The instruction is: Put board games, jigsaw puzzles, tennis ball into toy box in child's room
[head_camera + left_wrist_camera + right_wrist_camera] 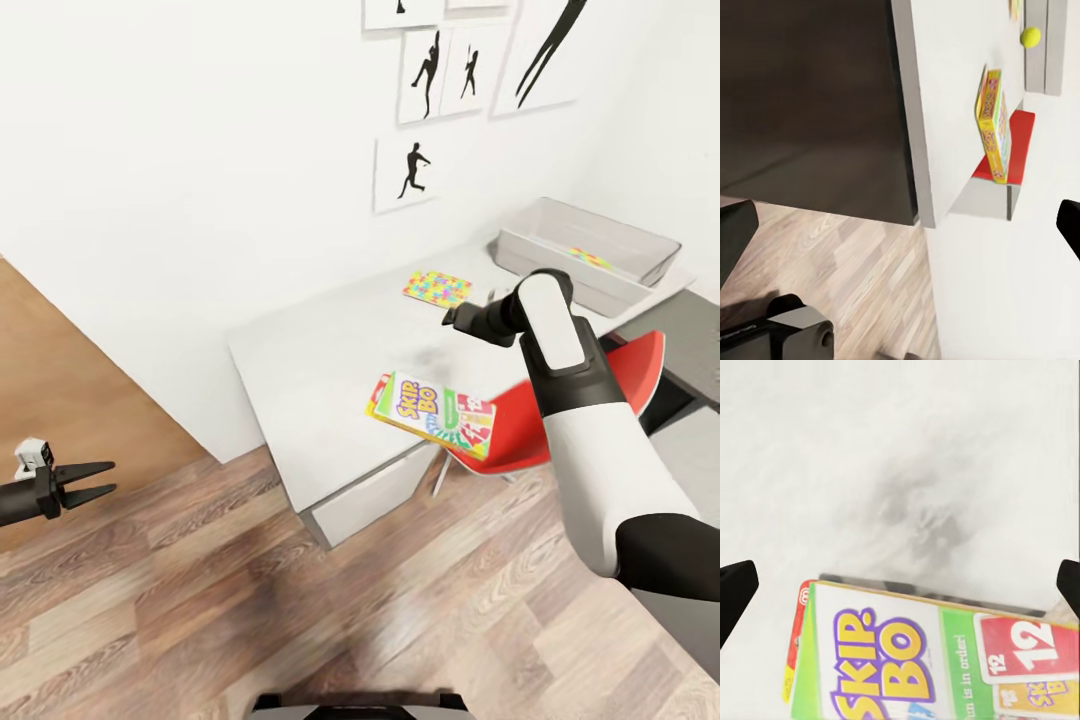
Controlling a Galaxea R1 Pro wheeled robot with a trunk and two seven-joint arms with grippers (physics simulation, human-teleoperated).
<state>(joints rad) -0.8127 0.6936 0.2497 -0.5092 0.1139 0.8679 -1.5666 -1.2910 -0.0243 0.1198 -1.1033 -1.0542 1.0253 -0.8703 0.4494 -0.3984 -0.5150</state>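
- Left gripper (95,480) — fingers parted, empty, over the floor well clear of the table (330,370).
- Skip-Bo box (432,415) lies flat at the table's near edge.
- Right gripper (450,319) above the table, jaws wide, empty.
- Jigsaw puzzle (437,289) — mid-table.
- Toy box (590,250) at the table's far end.
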